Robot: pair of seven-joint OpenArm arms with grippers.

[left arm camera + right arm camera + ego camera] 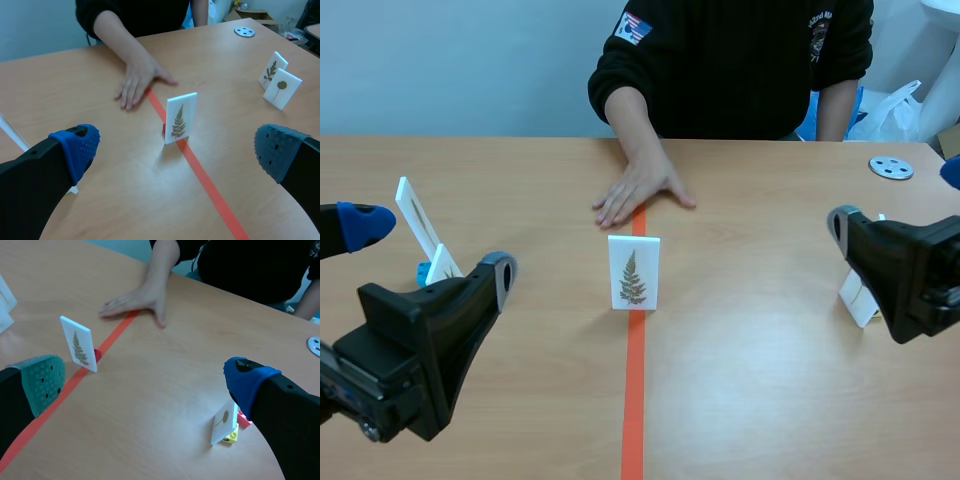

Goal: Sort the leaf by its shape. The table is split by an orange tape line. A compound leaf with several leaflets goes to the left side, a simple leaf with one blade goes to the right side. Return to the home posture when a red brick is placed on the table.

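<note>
On the line (634, 400), mid-table, the card (633, 272) stands upright with its fern leaf facing you; it has several leaflets, so I'd judge it belongs on the left side. Both grippers hang low and well short of it. The left gripper (175, 151) has its fingers spread wide with nothing between them, and so does the right gripper (145, 382). Your main risk is the hand (638, 190) lying flat on the line just beyond the card: overshoot the reach and a finger may strike it. The card is thin and tall, so a pad that touches one face first will likely tip it before you close. A red bit (97, 356) shows behind its foot, probably a stand, though it is mostly hidden. Carrying leftward, mind the left cards (420, 225), which a careless sweep could topple
</note>
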